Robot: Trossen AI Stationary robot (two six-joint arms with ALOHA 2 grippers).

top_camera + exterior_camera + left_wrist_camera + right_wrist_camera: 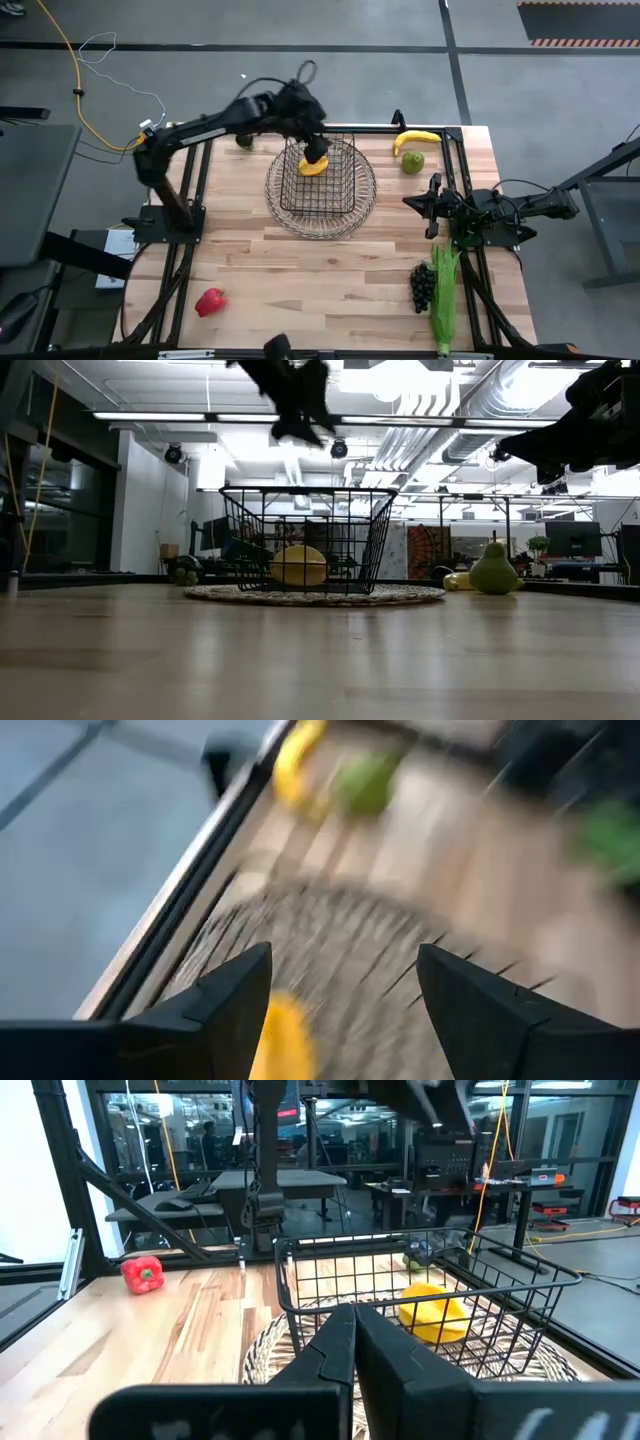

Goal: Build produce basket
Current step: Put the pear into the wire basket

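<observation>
The dark wire basket stands on its round woven base at the table's far middle. A yellow-orange fruit lies on the basket's floor near its far side. My left gripper hangs open above the basket's rim, over that fruit. The left wrist view shows its two fingers spread, with the fruit below them. My right gripper is shut and empty at the table's right, pointing toward the basket.
A banana and a green pear lie at the far right. A grape bunch and a corn ear lie near right. A red pepper lies near left. A green fruit lies at the far left.
</observation>
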